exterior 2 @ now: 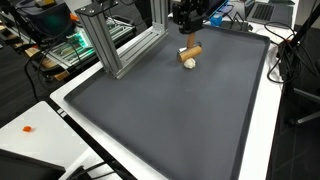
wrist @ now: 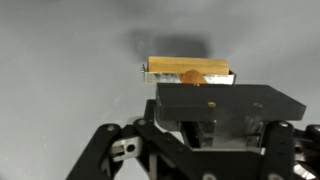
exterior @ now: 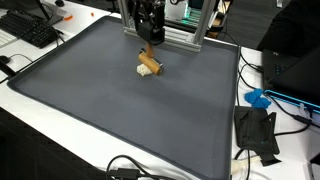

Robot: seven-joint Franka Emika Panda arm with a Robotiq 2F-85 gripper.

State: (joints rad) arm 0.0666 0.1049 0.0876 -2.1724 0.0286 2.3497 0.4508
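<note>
The gripper [exterior: 150,45] is pinched narrow, apparently on the upper end of the handle of a small brown wooden roller over the dark grey table mat [exterior: 120,120]. So slight a hold could let it twist free.

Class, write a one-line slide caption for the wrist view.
Robot hand, shut, over a small wooden roller on a grey mat.
</note>
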